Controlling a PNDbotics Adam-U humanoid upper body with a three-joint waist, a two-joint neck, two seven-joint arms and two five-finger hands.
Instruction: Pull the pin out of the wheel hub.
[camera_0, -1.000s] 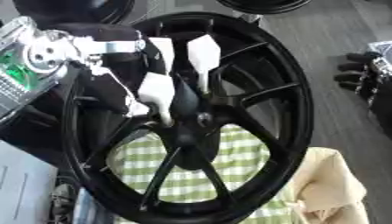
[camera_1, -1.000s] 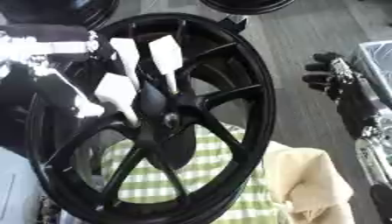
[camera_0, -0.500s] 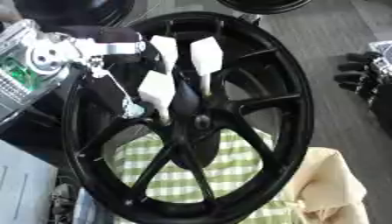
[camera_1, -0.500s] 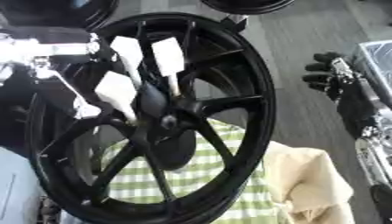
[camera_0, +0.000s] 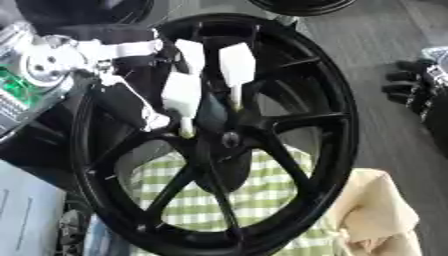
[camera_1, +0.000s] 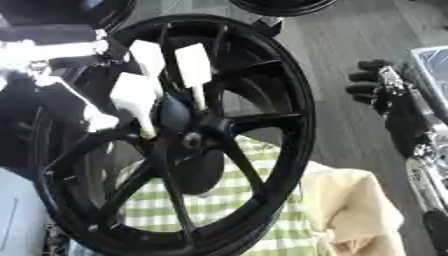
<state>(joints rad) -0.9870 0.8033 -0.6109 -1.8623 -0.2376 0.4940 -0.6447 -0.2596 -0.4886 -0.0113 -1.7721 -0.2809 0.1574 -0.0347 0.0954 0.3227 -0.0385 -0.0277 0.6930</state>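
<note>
A black spoked wheel (camera_0: 325, 120) stands tilted over a green checked cloth, with its hub (camera_0: 229, 139) near the middle of the view. My left hand (camera_0: 182, 95) reaches in from the upper left, black fingers reaching toward the hub. Its fingers and thumb close around a white block-headed pin (camera_1: 172, 113) just above the hub's centre hole. How far the pin still sits in the hub is hidden by the fingers. My right hand (camera_1: 374, 84) hangs off the wheel at the right edge, black fingers relaxed and holding nothing.
A green checked cloth (camera_0: 262, 192) lies under the wheel and a cream cloth (camera_0: 381, 215) is bunched at the lower right. Another dark tyre (camera_1: 280, 6) stands at the top. Grey floor (camera_0: 376, 45) shows on the right, and a pale box (camera_0: 26, 210) at the lower left.
The wheel's hub sits at about the same height in the picture as a second ago. My left hand stays at the pin with the same hold. The right hand has not moved.
</note>
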